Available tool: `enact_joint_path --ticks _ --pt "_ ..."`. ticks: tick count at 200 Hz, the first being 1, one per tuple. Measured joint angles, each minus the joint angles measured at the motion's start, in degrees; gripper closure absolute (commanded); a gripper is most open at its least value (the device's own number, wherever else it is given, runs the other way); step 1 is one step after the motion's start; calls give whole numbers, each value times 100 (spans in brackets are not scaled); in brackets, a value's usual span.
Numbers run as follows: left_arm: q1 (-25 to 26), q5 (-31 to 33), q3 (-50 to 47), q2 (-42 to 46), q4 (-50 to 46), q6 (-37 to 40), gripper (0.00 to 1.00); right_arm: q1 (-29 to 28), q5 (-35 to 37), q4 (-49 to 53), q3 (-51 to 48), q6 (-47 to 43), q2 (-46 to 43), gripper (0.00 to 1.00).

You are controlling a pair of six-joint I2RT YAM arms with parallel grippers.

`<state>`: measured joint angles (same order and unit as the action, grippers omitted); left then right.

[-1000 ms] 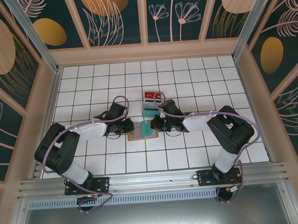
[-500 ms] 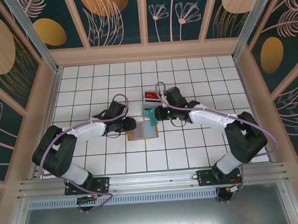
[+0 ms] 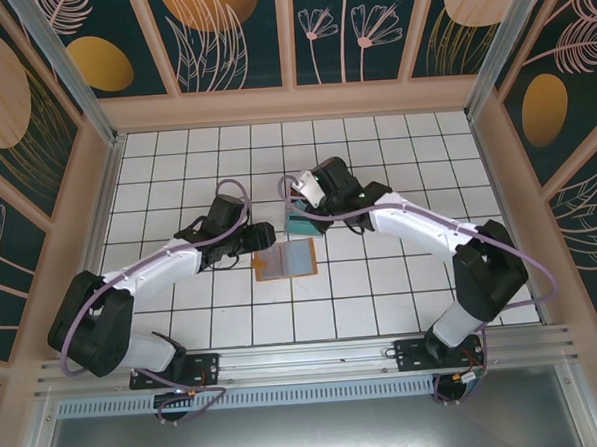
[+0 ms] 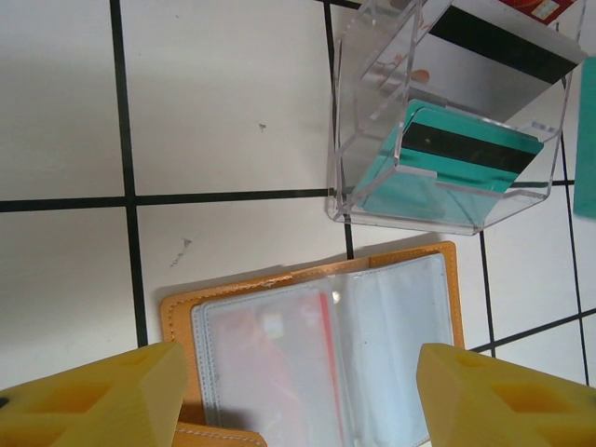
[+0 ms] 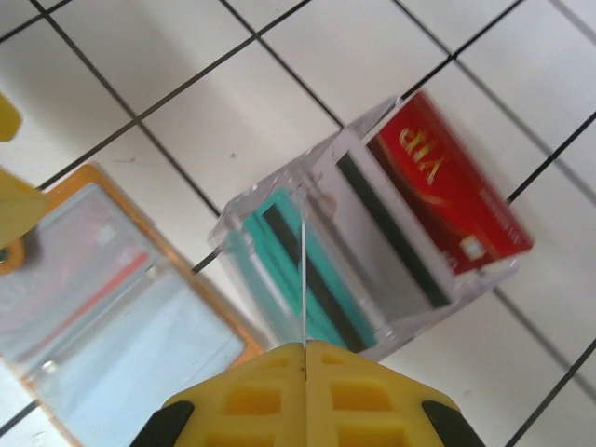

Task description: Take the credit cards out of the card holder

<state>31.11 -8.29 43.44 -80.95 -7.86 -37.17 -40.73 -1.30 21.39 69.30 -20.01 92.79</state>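
The right tool [image 5: 304,349], clamped shut on a teal card [image 4: 587,130] held edge-on, is hovering over the clear stand [image 5: 317,168]. Lining the card up with a free slot beside the VIP card [image 5: 447,186] is looking key to a clean drop. The left tool [image 4: 303,391], jaws apart, is hanging above the card holder [image 4: 410,307], which is lying open on the tabletop [image 4: 223,93] just beside the stand, a red card [image 4: 326,354] showing inside.

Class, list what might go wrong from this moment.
1. The shut right fingers hold a thin teal card edge-on over the clear plastic stand; it may strike a divider and shove the stand.
2. The open left fingers are off the orange folding card holder, so pulling the reddish card inside may drag it.
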Motion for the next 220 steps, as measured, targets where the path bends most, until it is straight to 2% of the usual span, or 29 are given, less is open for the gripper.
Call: enact_joint_path --ticks 41,79,186,197,211,220 --pt "0 136 -55 111 -85 -26 32 -133 435 39 306 -848 417 100" --pt "0 205 -92 129 -151 -44 32 -291 474 76 304 -1394 492 100" --pt "0 245 -92 129 -184 -44 32 -481 688 48 133 -1871 706 100" --pt "0 245 -92 129 -184 -42 32 -481 719 46 133 -1869 734 89" --pt "0 245 -92 129 -181 -42 32 -481 756 26 136 -1864 782 86" --pt "0 245 -94 129 -184 -42 32 -481 813 9 138 -1858 835 79"
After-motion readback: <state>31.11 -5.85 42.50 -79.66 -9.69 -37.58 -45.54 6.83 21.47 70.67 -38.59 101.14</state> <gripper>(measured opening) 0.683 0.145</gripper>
